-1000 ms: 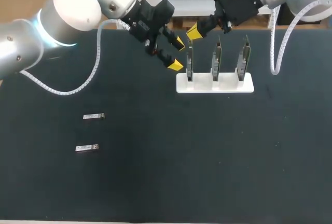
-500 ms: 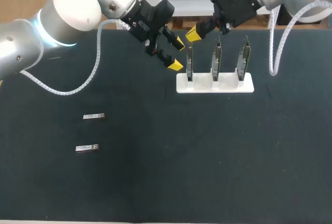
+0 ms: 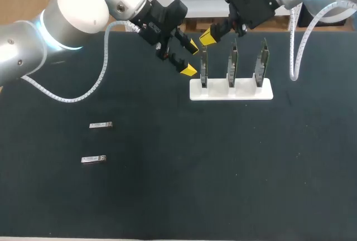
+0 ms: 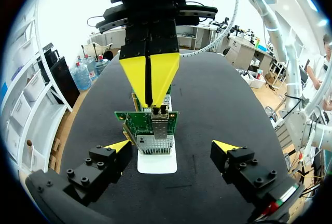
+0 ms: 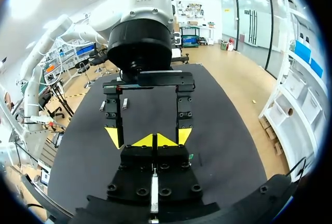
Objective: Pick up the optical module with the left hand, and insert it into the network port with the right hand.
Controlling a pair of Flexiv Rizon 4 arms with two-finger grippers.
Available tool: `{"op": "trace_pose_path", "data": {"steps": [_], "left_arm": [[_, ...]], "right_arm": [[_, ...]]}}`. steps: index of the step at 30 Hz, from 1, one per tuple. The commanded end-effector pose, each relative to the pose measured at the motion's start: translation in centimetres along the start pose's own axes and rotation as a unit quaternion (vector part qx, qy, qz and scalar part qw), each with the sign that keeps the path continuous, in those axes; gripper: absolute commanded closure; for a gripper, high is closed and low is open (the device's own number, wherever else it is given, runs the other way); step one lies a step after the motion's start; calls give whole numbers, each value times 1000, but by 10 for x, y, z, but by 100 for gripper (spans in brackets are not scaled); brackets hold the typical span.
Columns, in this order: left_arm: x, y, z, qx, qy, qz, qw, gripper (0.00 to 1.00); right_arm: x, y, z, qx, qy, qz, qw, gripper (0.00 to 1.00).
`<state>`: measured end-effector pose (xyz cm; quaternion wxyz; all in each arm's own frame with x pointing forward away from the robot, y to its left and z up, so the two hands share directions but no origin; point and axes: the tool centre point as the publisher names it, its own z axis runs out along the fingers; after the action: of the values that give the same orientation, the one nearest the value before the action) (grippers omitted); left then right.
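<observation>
Lying loose: head view had the far optical module [image 3: 101, 125] and near optical module [image 3: 93, 159] on the left part of the table [image 3: 223, 168].
Left gripper [image 3: 191, 58]: wide open, empty, just beside the end card [image 3: 204, 68] of the white holder [image 3: 231, 91].
Right gripper [image 4: 149, 103]: left wrist view showed tips pinched together right above the network port [image 4: 155, 130]; I'd press down, gripper tilted.
Module in hand: right wrist view couldn't settle that.

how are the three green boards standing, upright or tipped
Upright: the three green circuit boards stand on edge in the white slotted holder.
</observation>
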<state>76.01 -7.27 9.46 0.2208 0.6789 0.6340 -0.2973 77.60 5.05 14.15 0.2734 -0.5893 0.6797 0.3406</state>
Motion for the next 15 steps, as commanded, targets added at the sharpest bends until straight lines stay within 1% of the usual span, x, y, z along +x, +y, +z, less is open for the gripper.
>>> {"op": "trace_pose_path", "data": {"steps": [1, 8, 15], "left_arm": [[-1, 3, 0, 3, 3, -1, 1000, 0], [-1, 3, 0, 3, 3, -1, 1000, 0], [-1, 3, 0, 3, 3, -1, 1000, 0]], "right_arm": [[11, 1, 8, 2, 3, 0, 1000, 100], [9, 2, 5, 4, -1, 1, 1000, 100], [-4, 7, -7, 10, -27, -10, 1000, 100]]}}
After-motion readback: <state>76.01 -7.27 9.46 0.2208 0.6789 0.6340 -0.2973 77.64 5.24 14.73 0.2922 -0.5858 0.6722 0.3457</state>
